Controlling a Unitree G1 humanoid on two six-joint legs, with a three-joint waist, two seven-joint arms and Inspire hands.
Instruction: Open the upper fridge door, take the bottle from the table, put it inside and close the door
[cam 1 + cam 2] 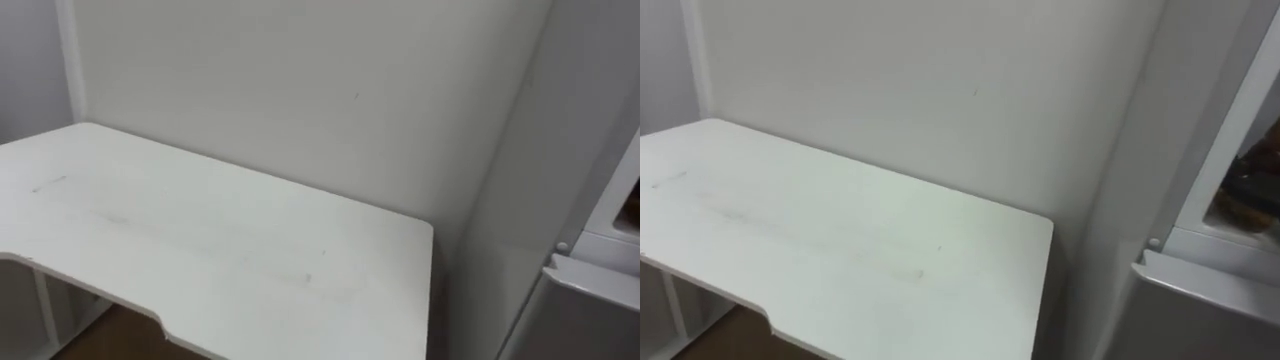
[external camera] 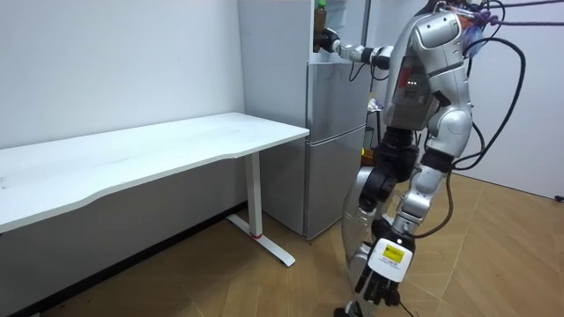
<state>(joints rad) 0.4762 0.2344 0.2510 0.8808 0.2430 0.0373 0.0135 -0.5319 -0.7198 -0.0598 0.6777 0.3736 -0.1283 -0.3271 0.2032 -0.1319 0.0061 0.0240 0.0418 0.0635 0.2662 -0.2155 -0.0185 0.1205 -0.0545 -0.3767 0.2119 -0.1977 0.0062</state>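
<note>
In the room view I stand in front of the tall silver fridge [image 2: 333,141], by the end of the white table. My right arm reaches out level to the fridge's upper compartment [image 1: 1230,190]. My right hand [image 2: 330,41] looks curled round the lower part of the bottle [image 2: 321,12], which stands upright at the compartment's opening, green and orange at its top. A dark shape shows inside the opening at the right eye view's edge; what it is I cannot tell. My left hand [image 2: 384,271] hangs low beside my leg with relaxed fingers, holding nothing.
The white table [image 1: 220,240] stretches to my left along the pale wall, its right end close to the fridge's grey side [image 1: 540,180]. The top edge of the lower fridge door [image 1: 1200,285] juts out at the right. Wooden floor [image 2: 493,255] lies behind me.
</note>
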